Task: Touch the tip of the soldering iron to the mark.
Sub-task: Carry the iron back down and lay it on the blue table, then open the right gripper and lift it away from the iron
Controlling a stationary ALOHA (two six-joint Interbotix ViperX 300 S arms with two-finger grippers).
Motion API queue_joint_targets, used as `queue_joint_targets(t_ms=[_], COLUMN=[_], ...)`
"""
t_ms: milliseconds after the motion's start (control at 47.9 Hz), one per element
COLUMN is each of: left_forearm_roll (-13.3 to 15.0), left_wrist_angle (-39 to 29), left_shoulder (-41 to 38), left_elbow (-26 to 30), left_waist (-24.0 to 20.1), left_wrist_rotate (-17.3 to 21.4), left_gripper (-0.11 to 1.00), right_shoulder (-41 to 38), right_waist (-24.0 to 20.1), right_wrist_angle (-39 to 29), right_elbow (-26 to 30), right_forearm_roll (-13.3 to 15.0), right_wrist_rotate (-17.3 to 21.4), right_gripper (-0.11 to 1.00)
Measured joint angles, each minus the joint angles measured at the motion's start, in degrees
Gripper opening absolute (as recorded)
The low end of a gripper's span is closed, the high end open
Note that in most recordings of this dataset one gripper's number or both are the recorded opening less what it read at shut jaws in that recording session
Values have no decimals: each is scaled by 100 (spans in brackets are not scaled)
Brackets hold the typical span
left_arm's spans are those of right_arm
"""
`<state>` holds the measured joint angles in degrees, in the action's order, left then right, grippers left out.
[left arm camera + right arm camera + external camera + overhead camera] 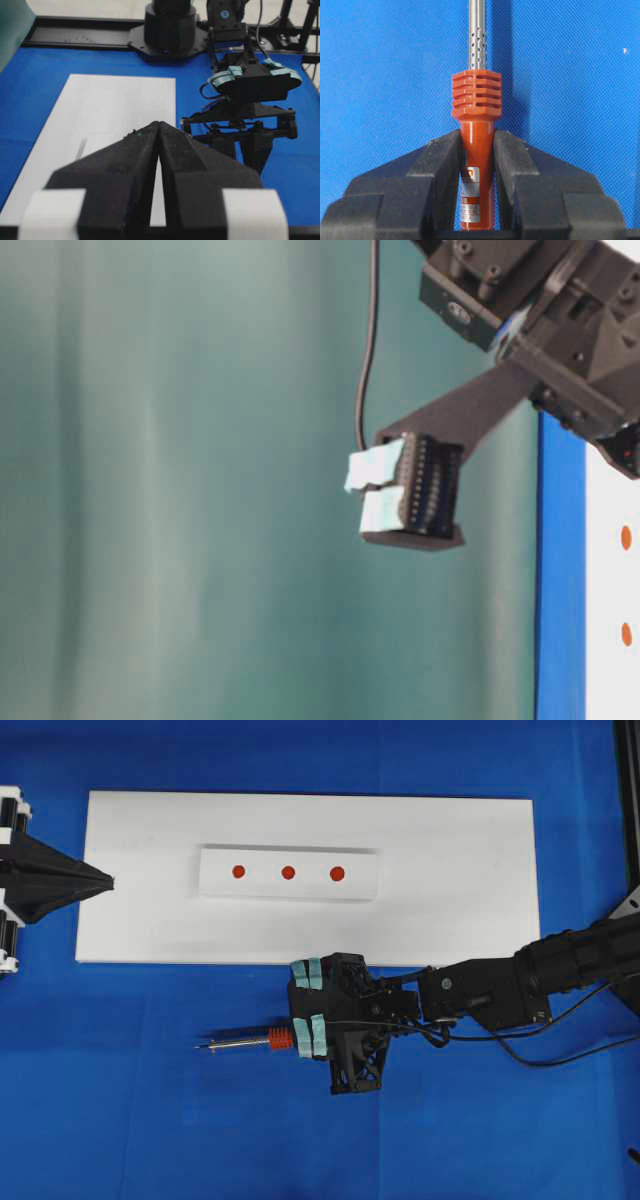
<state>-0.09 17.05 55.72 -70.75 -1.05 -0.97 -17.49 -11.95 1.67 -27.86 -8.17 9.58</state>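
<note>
The soldering iron (250,1042) lies level over the blue cloth, its red-orange ribbed handle (476,125) clamped between the black fingers of my right gripper (477,145), which is shut on it. Its silver shaft and dark tip (203,1046) point left, well below the white board. The mark (288,873) is the middle of three red dots on a white block (288,890), up and right of the tip. My left gripper (108,880) rests shut at the board's left edge, its jaws meeting at the tips (158,125).
The white board (460,920) lies across the blue cloth (120,1100). Two outer red dots (238,872) (337,873) flank the mark. The black cord (540,1050) trails right along my right arm. A black rail and arm base (170,30) stand at the far side.
</note>
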Motion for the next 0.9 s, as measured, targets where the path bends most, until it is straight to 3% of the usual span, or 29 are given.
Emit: queue_joint_targets(t_ms=[83, 271, 334, 563, 897], left_forearm_roll=[9, 9, 0, 9, 0], left_wrist_angle=[0, 0, 0, 0, 0], left_shoulder=[0, 0, 0, 9, 9], left_elbow=[0, 0, 0, 0, 0], left_waist=[9, 9, 0, 9, 0], left_wrist_rotate=[0, 0, 0, 0, 0], left_gripper=[0, 0, 0, 0, 0], right_shoulder=[-9, -18, -18, 62, 1371], right_waist=[-9, 0, 0, 0, 0], right_wrist_angle=[0, 18, 18, -343, -1424], right_elbow=[0, -9, 0, 26, 97], right_forearm_roll=[0, 0, 0, 0, 9], right_wrist_rotate=[0, 9, 9, 0, 9], right_gripper=[22, 79, 92, 84, 84])
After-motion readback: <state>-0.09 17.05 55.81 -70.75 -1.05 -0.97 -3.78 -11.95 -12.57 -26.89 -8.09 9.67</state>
